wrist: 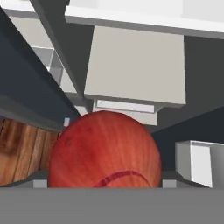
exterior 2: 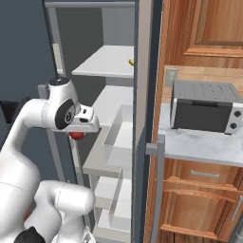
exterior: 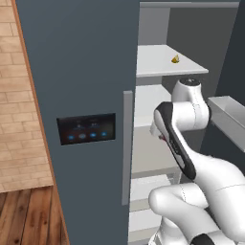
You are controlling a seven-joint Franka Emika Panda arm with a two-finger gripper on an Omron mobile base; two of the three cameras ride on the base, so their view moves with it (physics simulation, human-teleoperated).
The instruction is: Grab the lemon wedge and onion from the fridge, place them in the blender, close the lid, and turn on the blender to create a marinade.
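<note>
Glossy white rounded arm (exterior: pixel 201 177) segments with dark joint bands.

The onion (wrist: pixel 105 151) is red with darker streaks, the fridge (exterior: pixel 81 72) slate-grey with pale grey shelves (exterior: pixel 165 60), a yellow wedge (exterior: pixel 175 59), and a black panel (exterior: pixel 86 128) of blue lights.

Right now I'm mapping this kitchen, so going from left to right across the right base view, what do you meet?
The robot arm's wrist → the onion under the gripper → the lemon wedge on an upper fridge shelf → the wall outlet → the toaster oven on the counter.
</note>
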